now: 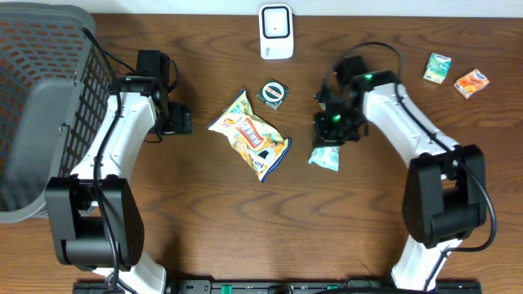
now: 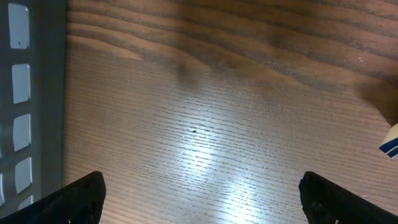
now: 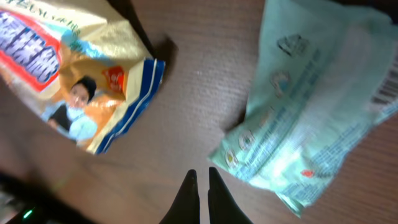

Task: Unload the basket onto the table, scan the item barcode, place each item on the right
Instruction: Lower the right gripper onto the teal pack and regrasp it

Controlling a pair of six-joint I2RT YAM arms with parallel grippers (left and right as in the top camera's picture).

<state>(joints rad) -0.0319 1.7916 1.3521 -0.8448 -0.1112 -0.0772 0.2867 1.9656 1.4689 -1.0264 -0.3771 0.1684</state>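
Barely anything is done yet: the mint-green packet (image 3: 311, 118) is laid flat on the table (image 3: 205, 81) at the right of the wrist frame, well apart from the white scanner (image 1: 276, 31) at the overhead frame's top middle. The right gripper (image 3: 200, 180) is pinched closed beside the packet's corner with nothing seen between its tips, and the left gripper (image 2: 202, 186) is spread wide over bare wood, so pickup, carrying and scanning are judged left to do.

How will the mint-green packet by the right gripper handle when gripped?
Probably floppy: the mint-green packet is thin, creased film, so it should buckle rather than hold shape. Likely light, since it lies nearly flat. The glossy wrap may slip; the right gripper is shut beside it, holding nothing.
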